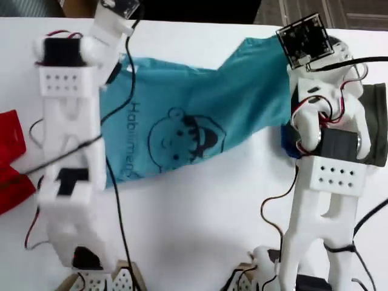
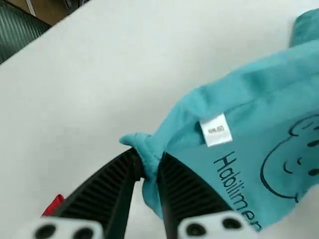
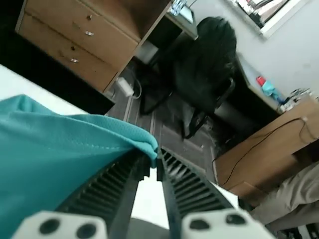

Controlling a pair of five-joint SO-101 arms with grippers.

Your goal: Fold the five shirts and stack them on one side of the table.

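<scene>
Left pincer [image 2: 148, 160], right pincer [image 3: 153, 158] on teal shirt [image 1: 200, 115] (long axis side-to-side)

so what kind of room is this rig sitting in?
Probably an office. Past the table with the shirt, the right wrist view shows wooden drawers, a black office chair and a wooden desk with a cable on it.
</scene>
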